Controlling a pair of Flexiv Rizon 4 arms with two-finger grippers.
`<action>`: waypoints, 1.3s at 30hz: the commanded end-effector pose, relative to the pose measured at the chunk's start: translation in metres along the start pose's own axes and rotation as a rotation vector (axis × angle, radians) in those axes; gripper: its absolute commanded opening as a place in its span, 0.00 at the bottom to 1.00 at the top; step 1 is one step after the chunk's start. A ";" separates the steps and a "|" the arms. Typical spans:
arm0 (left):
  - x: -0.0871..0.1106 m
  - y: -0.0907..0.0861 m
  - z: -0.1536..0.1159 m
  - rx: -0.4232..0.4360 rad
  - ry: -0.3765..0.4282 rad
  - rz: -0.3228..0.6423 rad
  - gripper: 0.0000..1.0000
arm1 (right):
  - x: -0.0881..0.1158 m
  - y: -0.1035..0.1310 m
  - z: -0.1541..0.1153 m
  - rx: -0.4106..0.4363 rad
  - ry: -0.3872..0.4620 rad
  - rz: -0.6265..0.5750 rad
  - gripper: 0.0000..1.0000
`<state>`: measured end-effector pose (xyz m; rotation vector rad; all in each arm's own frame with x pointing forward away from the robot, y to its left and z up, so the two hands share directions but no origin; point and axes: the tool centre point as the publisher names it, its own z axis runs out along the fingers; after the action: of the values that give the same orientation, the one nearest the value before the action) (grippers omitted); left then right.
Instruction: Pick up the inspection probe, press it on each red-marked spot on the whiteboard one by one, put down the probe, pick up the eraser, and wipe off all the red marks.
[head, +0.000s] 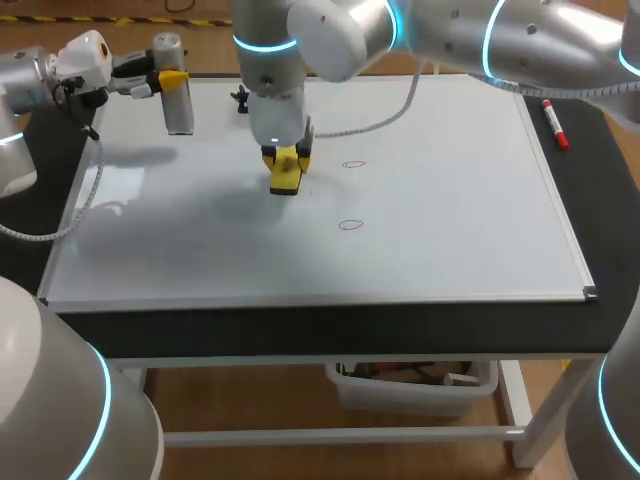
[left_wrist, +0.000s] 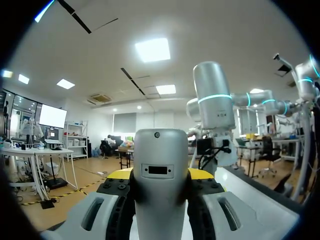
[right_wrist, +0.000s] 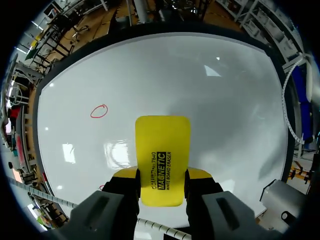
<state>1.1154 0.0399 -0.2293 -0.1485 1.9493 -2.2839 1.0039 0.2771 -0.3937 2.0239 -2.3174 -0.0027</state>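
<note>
L jaws clamp the probe (head: 178, 100) upright over the whiteboard's (head: 450, 250) far-left corner. Mid-board, R jaws grip the yellow eraser (head: 285, 172); contact w/ board unclear. Red mark (head: 353, 164) lies right of it, second red mark (head: 350, 225) nearer the front; marker (head: 555, 125) at right edge.

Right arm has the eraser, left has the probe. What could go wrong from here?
1. The right gripper pinches the yellow block eraser at one end only; pressed down, it might pivot or slip.
2. The far red circle and the near red circle sit apart, beside the eraser; one stroke may miss one.
3. The left gripper holds the grey cylindrical probe over a corner of the framed whiteboard, close to the eraser; a wide sweep could clip it.
</note>
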 end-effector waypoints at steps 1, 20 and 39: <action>0.003 -0.002 0.001 -0.003 -0.007 0.002 0.00 | -0.008 -0.002 0.010 -0.001 0.010 -0.014 0.00; 0.003 -0.002 0.001 -0.003 -0.007 0.002 0.00 | -0.034 -0.001 0.023 0.049 0.032 -0.108 0.00; 0.003 -0.002 0.001 -0.003 -0.007 0.002 0.00 | -0.034 0.002 0.038 -0.006 0.014 -0.119 0.00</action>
<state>1.1154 0.0399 -0.2293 -0.1485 1.9493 -2.2839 1.0020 0.3091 -0.4298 2.1498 -2.1892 -0.0035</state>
